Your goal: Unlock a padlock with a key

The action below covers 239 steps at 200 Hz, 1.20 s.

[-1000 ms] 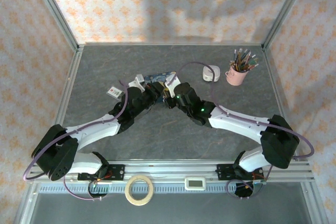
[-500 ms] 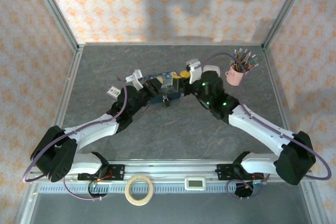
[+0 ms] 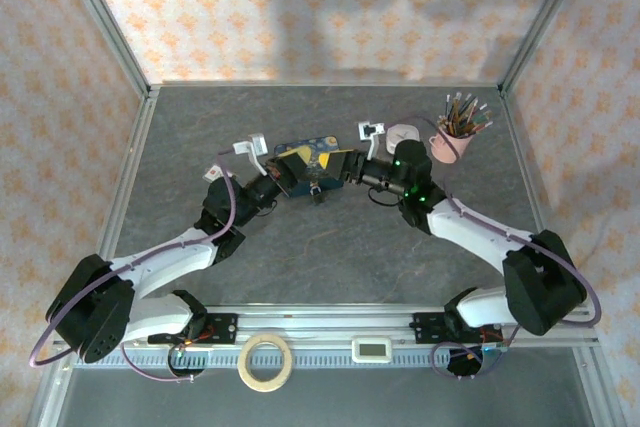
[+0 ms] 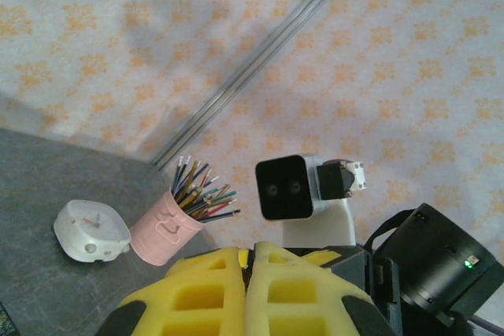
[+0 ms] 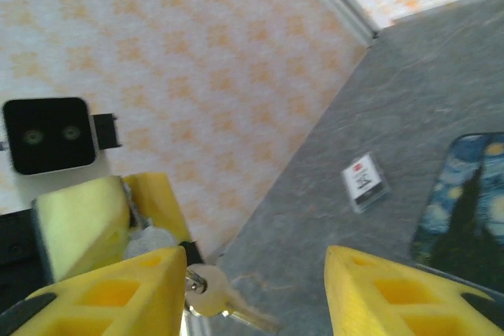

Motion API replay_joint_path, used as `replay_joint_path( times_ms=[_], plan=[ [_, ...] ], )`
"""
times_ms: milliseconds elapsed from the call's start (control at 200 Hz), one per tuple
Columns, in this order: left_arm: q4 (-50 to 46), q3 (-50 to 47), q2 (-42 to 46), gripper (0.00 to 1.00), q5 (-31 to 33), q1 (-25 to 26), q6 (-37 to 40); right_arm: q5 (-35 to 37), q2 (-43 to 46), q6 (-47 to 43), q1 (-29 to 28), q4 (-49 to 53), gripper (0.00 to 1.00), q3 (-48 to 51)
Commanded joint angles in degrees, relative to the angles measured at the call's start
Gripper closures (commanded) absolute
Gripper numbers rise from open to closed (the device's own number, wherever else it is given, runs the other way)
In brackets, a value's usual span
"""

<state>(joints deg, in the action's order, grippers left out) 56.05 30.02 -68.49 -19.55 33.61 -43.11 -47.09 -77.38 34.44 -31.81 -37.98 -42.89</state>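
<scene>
Two arms carry two pincers: the left pincer and the right pincer, with four yellow fingers in all. One key bunch hangs just beside a finger of the right pincer. One blue starry-night tin lies between the two pincers, and one dark padlock is at its near edge. One small white card lies on the tabletop ahead of the right pincer. Behind the right pincer stand one white round-cornered case and one pink cup, its pencils too bunched to count. Well to the near side of both pincers are one tape roll and one small white display unit.
</scene>
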Motion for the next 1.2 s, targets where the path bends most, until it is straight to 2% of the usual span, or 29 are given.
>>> replay_joint_path(
  times_ms=[0, 195, 646, 881, 1016, 1191],
  plan=[
    [5.50, -1.40, 1.23, 1.00, -2.00, -0.29, 2.33, -6.38, -0.12, 8.80, 0.21, -14.94, 0.51, 0.92],
    [6.24, -2.15, 1.34, 1.00, -2.10, -0.24, 2.25, -5.85, 0.49, 9.84, 0.24, -16.47, 0.51, 1.94],
    [8.48, -2.07, 1.25, 1.00, -3.21, 0.84, 1.11, -8.08, -4.52, 14.94, 0.00, -23.86, 0.51, 3.10],
    [9.12, -2.34, 0.51, 1.00, -2.96, 1.20, 0.71, -9.74, -6.76, 17.73, -0.87, -28.85, 0.58, 3.05],
    [9.61, -2.34, 0.12, 1.00, -2.81, 1.21, 0.41, -10.27, -8.09, 20.02, -1.06, -31.85, 0.66, 3.42],
    [9.70, -2.44, -0.02, 1.00, -2.69, 1.38, 0.23, -10.49, -8.97, 22.23, -1.08, -35.12, 0.70, 3.78]
  ],
)
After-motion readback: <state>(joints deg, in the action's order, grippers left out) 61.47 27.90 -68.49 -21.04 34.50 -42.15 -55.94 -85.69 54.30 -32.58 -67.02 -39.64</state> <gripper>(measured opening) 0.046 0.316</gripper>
